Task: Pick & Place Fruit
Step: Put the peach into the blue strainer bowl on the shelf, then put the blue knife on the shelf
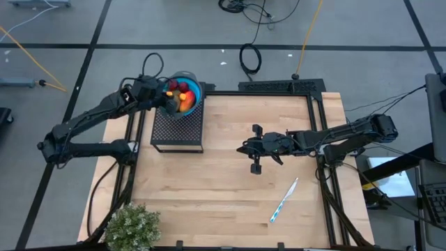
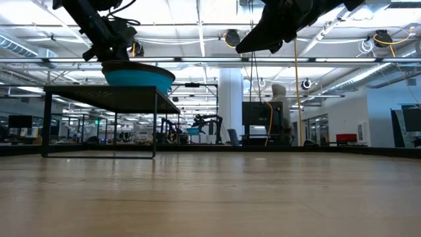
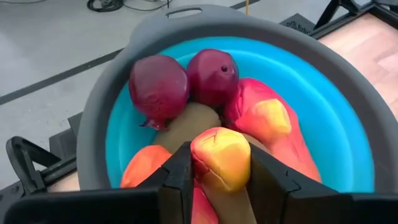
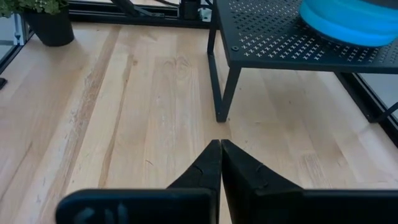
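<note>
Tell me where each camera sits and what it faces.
High: overhead, straight down on table, both arms.
Low: table height, level; bowl on rack.
Left wrist: left gripper opening around a yellow-orange fruit in the bowl.
Right wrist: right gripper, shut, facing the rack.
Shared: bowl shows in all four.

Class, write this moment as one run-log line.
left gripper: opening around yellow-orange fruit in blue bowl | right gripper: shut, empty, above table

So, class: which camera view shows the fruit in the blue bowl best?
The left wrist view: the fruit fills the blue bowl, one piece between the left gripper fingers. The high view shows small colours; the low and right wrist views show only the bowl's outside.
</note>
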Robot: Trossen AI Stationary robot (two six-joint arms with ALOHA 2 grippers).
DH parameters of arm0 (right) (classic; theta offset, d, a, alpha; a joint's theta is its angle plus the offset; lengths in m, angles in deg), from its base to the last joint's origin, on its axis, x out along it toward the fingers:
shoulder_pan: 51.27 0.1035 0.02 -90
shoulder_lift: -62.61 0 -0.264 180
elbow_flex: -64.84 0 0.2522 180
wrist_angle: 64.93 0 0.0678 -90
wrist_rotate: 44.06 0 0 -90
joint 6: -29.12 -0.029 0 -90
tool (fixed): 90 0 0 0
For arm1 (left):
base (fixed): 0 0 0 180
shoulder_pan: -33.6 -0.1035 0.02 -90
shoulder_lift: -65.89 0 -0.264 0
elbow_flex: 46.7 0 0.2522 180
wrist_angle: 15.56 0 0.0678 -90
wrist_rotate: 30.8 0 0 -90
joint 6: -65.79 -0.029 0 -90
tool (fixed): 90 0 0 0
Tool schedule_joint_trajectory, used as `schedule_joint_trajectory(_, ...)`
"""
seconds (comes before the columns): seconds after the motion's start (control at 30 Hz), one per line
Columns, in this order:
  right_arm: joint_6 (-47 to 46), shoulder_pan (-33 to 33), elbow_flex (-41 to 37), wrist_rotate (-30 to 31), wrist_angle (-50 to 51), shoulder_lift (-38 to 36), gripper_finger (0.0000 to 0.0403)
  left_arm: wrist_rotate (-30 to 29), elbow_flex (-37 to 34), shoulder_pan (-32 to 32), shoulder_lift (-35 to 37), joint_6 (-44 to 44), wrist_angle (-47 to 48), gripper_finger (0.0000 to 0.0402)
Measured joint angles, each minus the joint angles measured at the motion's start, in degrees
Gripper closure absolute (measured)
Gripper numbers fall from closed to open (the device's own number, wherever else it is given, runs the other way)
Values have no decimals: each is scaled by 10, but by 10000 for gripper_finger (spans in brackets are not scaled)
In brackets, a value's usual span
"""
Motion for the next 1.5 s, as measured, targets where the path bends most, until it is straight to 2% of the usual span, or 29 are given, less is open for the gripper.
schedule_joint_trajectory(0.57,0,0,0,-1,0,0,399,1,0,0,2,-4,-10,188)
schedule_joint_trajectory(0.8,0,1,0,-3,1,0,399,38,0,0,36,5,-61,173)
schedule_joint_trajectory(0.93,4,1,0,-62,6,-4,399,67,0,0,73,6,-75,172)
schedule_joint_trajectory(1.17,38,8,0,-252,33,-14,399,132,0,1,142,43,-75,172)
schedule_joint_trajectory(1.23,53,21,1,-285,72,-20,399,145,0,1,159,53,-74,172)
schedule_joint_trajectory(1.3,66,36,0,-301,110,-20,399,159,0,1,173,67,-75,172)
schedule_joint_trajectory(1.5,100,91,0,-300,221,-23,399,200,0,1,201,107,-74,172)
